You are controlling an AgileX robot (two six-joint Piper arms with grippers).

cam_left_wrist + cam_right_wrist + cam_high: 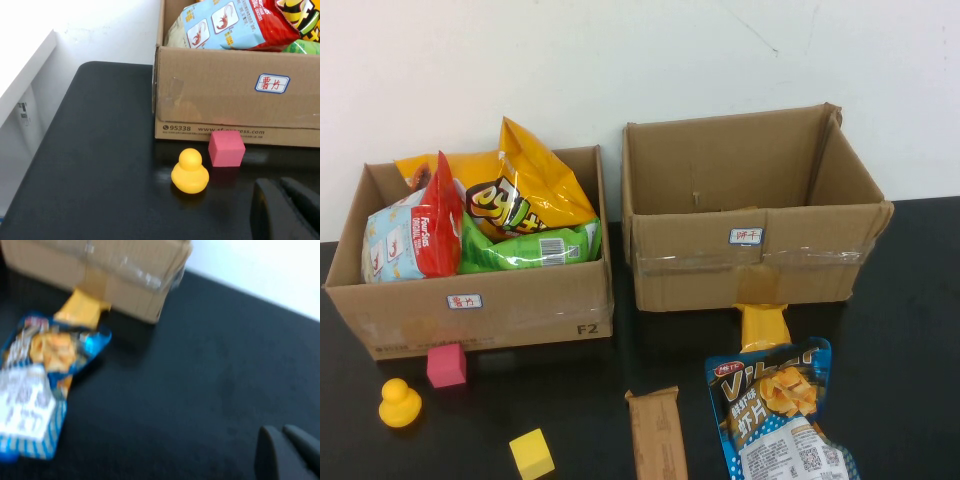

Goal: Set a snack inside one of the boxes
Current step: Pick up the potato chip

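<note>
A blue snack bag lies on the black table in front of the empty right box; it also shows in the right wrist view. A yellow packet lies between that bag and the box. A brown snack bar lies left of the bag. The left box holds several snack bags. Neither gripper shows in the high view. My left gripper is shut and empty, high above the table. My right gripper is shut and empty, over bare table right of the blue bag.
A yellow duck, a pink cube and a yellow cube sit in front of the left box. The duck and the pink cube also show in the left wrist view. A white wall stands behind the boxes.
</note>
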